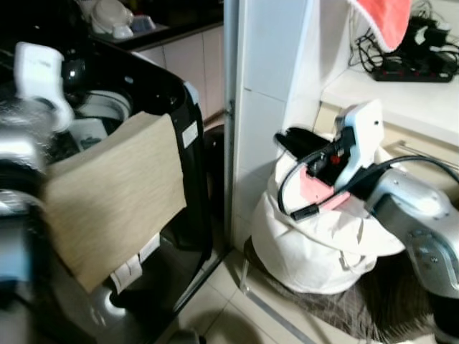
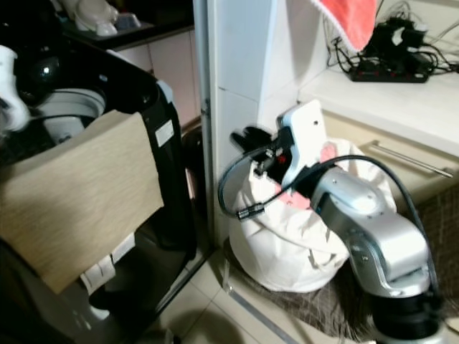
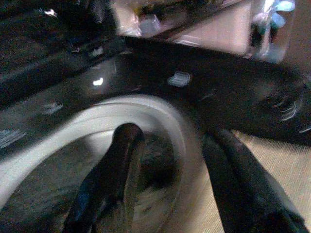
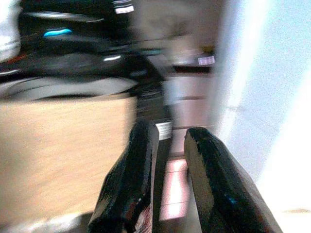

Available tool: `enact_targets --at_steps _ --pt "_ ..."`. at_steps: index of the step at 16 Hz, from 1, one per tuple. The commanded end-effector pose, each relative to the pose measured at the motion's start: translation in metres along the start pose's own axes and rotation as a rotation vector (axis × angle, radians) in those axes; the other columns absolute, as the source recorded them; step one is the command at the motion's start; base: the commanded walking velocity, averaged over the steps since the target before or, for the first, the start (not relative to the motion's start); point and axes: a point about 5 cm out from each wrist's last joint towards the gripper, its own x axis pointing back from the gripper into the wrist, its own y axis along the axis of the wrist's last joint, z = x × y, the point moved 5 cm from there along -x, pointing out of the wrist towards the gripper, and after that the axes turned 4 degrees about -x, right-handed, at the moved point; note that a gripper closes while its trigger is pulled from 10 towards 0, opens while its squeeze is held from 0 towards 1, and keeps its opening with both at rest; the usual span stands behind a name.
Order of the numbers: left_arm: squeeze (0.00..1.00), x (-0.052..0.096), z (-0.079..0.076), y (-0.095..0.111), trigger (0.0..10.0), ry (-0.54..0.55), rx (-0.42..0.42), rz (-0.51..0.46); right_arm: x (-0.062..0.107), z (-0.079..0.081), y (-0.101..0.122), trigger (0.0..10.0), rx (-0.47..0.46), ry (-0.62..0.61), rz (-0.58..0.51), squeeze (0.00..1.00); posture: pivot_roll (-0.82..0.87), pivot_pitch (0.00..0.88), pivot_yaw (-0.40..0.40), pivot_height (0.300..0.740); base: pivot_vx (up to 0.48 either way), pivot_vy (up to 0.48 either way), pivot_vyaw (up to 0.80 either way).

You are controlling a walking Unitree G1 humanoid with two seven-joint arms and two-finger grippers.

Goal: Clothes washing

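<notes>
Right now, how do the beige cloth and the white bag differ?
The beige cloth hangs flat over the black washing machine's edge; the white bag sits bunched on the floor beside the white wall. The cloth is tan and flat, the bag cream and bulging. The right gripper hovers above the bag; the left gripper is over the drum. Both are fabric.

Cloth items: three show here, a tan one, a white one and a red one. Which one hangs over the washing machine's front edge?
The tan cloth. It drapes over the black washing machine, while the white laundry bag sits on the floor and the red cloth hangs above the counter.
</notes>
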Motion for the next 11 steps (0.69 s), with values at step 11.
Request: enact_targets --at_steps 11 --pt "0.00 0.088 -0.138 0.032 10.0 -0.274 0.119 -0.402 -0.003 0.005 -0.006 10.0 0.005 -0.183 -0.127 0.00 -0.08 0.000 0.033 0.740 0.000 0.000 0.79"
